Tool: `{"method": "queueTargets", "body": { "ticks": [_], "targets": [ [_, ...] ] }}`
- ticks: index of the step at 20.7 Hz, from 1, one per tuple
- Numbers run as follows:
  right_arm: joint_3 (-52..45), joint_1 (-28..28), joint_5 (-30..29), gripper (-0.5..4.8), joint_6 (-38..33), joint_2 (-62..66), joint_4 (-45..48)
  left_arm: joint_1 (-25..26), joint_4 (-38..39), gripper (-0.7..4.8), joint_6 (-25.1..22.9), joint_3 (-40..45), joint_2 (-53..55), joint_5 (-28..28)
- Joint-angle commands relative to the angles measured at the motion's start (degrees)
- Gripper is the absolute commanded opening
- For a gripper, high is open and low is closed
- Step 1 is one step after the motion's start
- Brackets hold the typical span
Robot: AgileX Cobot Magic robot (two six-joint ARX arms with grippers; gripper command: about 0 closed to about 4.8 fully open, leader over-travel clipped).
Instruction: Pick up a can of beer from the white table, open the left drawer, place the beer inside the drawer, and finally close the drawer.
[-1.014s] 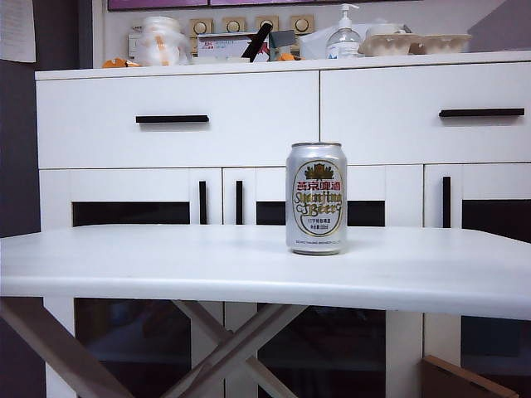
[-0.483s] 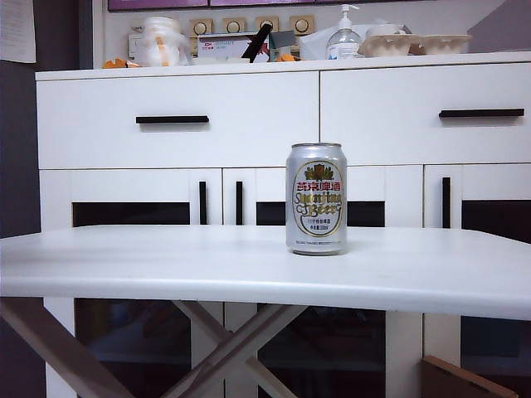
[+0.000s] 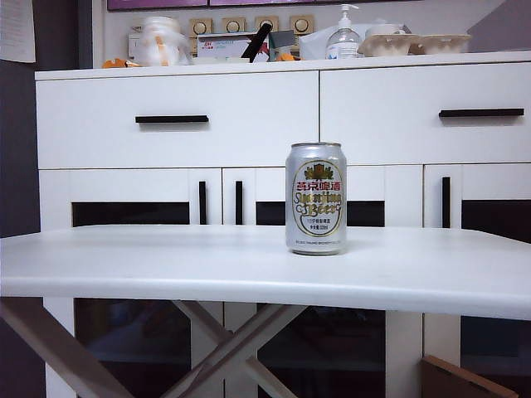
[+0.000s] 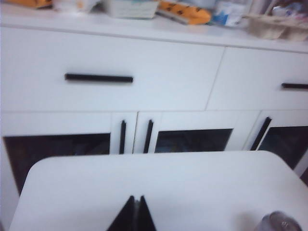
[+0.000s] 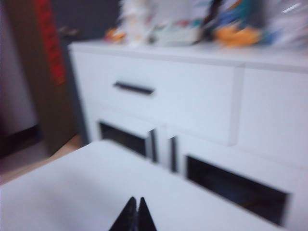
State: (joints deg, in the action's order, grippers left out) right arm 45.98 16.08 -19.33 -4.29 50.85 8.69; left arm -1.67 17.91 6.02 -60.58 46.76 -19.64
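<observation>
From the outside camera neither of my arms shows at all; I see them only through the wrist cameras, and there only the dark tips. My left fingers [image 4: 135, 214] are pressed together into one black wedge above the near part of the tabletop [image 4: 159, 187], holding nothing, and their lower part is cut off by the picture's edge. The can of beer [image 3: 316, 198] stands upright on the tabletop [image 3: 166, 265] a little right of the middle in the outside view, label facing the camera, its small print too fine to read; in the left wrist view only its blurred top rim [image 4: 281, 222] pokes into the corner, well apart from my left fingers. Behind the tabletop is the white cabinet [image 3: 249, 199], and the left drawer [image 3: 178, 120] is shut, its short black bar handle [image 3: 172, 119] level; the right drawer [image 3: 425, 114] matches it. On top of the cabinet sits clutter partly cropped by the frame: a clear pump bottle [image 3: 343, 39], an egg carton [image 3: 415, 43] and things I cannot make out. The doors below are partly hidden behind the tabletop and the can. My right fingers [image 5: 132, 215] are also closed tight and empty, over the tabletop; that whole view is smeared, so the items atop the cabinet are only coloured blurs.
</observation>
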Motion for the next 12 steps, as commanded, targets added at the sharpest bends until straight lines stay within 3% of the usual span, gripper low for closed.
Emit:
{"method": "queueTargets", "body": {
  "ticks": [1,2,3,4,5,12],
  "targets": [
    [0.33,4.24,-0.33,0.03,-0.17,5.33,6.56,-0.13,-0.5,-0.05,0.02,-1.73,0.87,-1.22],
    [0.33,5.95,-0.33,0.73,-0.09,8.02,8.57,-0.13,-0.74,-0.05,0.02,-1.77,0.87,-1.22],
    [0.33,7.02,-0.35,1.86,0.31,9.84,9.9,-0.13,-0.52,-0.05,0.0,-1.77,0.87,-1.46],
    [0.33,8.13,-0.35,3.72,1.01,11.93,11.63,-0.13,-0.33,-0.05,0.0,-1.77,0.87,-2.27],
    [0.35,9.07,-0.35,4.79,1.51,13.73,13.09,-0.13,-0.28,-0.05,0.0,-1.77,0.87,-2.89],
    [0.35,10.67,-1.75,4.79,1.4,24.5,16.55,-0.9,-0.35,-0.05,-0.28,-1.77,1.44,-3.56]
  ]
}}
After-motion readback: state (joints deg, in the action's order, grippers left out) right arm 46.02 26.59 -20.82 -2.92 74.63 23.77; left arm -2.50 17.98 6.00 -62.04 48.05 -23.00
